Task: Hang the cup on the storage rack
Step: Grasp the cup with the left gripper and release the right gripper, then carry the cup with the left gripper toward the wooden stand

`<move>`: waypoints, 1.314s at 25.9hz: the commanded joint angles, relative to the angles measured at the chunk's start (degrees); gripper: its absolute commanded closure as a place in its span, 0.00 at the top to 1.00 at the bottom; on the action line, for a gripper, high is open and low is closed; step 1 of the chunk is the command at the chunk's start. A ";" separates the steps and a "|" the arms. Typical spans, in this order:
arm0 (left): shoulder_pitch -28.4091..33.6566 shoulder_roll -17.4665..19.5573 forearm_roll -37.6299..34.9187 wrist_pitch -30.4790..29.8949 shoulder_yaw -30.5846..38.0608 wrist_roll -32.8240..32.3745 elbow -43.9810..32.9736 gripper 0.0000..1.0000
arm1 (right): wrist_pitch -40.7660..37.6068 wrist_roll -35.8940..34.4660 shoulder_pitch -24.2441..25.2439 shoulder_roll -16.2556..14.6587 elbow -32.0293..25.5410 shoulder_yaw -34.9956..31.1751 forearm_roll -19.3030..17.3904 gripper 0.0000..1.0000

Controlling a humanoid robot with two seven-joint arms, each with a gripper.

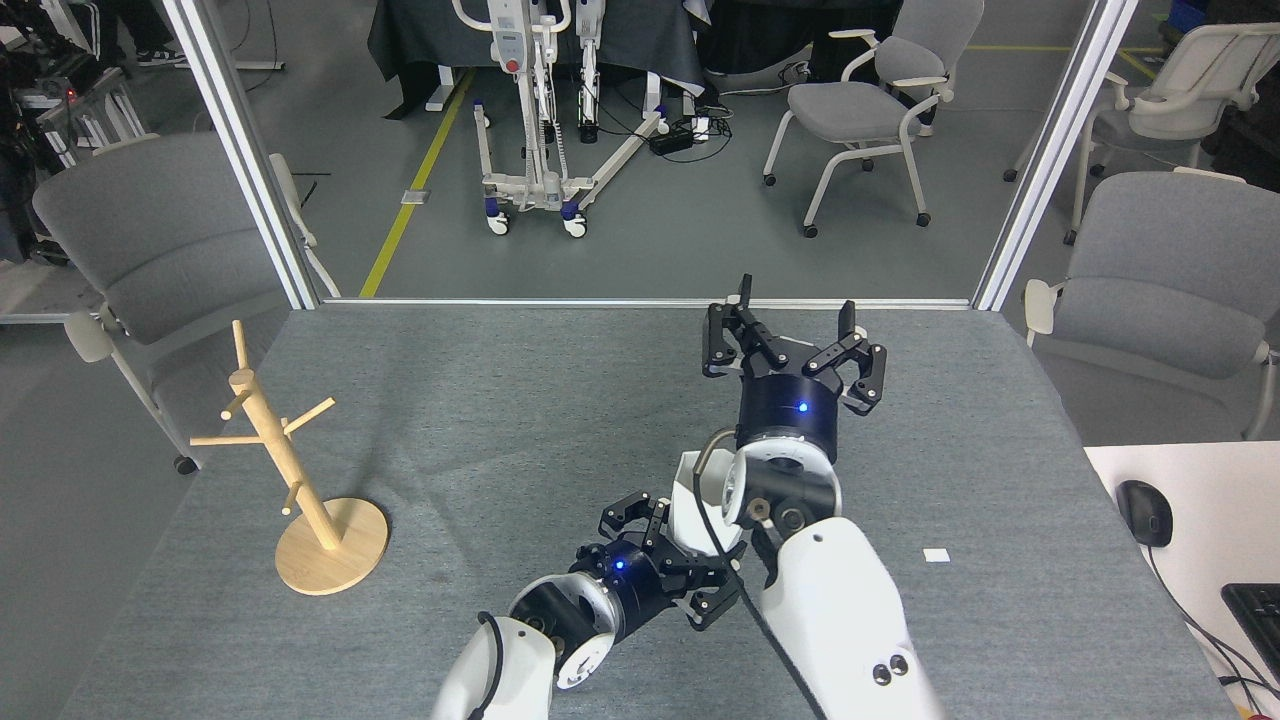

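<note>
The white cup (693, 497) sits low in the middle of the head view, above the grey table (500, 400). My left gripper (676, 553) is shut on it, black fingers on both sides. My right forearm hides part of the cup's right side. My right gripper (792, 335) is raised well beyond the cup near the table's far edge, open and empty, fingers spread. The storage rack (288, 465), a light wooden mug tree on a round disc base, stands upright at the table's left, far from both grippers, with bare pegs.
A small white tag (936, 555) lies on the table at the right. A white side desk holds a black mouse (1148, 512) and a keyboard (1258, 612). Grey chairs (150, 250) flank the table, and metal frame posts stand at its far corners.
</note>
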 commanded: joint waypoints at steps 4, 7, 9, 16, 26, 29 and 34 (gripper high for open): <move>18.35 8.25 -0.08 2.09 6.73 4.08 -16.59 0.00 | -37.85 -1.34 6.26 -4.95 3.10 -26.59 -0.24 1.00; 25.82 10.27 -0.08 2.18 13.58 6.80 -20.20 0.00 | -40.92 -3.62 11.61 -6.53 3.71 -29.13 0.29 1.00; 30.22 10.53 -0.17 2.27 18.60 7.33 -22.57 0.00 | -41.10 -5.64 15.13 -6.53 3.71 -29.40 0.99 1.00; 36.64 10.53 -0.17 2.18 39.69 7.50 -25.65 0.00 | -41.54 -9.86 23.66 -5.92 0.99 -29.05 6.97 1.00; 32.15 12.55 -0.26 10.97 52.26 6.36 -25.38 0.00 | -41.54 -8.28 28.58 -5.21 -6.05 -28.61 6.97 1.00; 27.85 15.80 -0.61 12.90 52.17 4.25 -24.07 0.00 | -41.54 -8.19 27.97 -5.30 -5.69 -28.61 6.79 1.00; 16.95 15.81 -10.54 13.34 52.17 -1.99 -20.02 0.00 | -41.54 -8.19 27.88 -5.21 -4.38 -28.52 6.97 1.00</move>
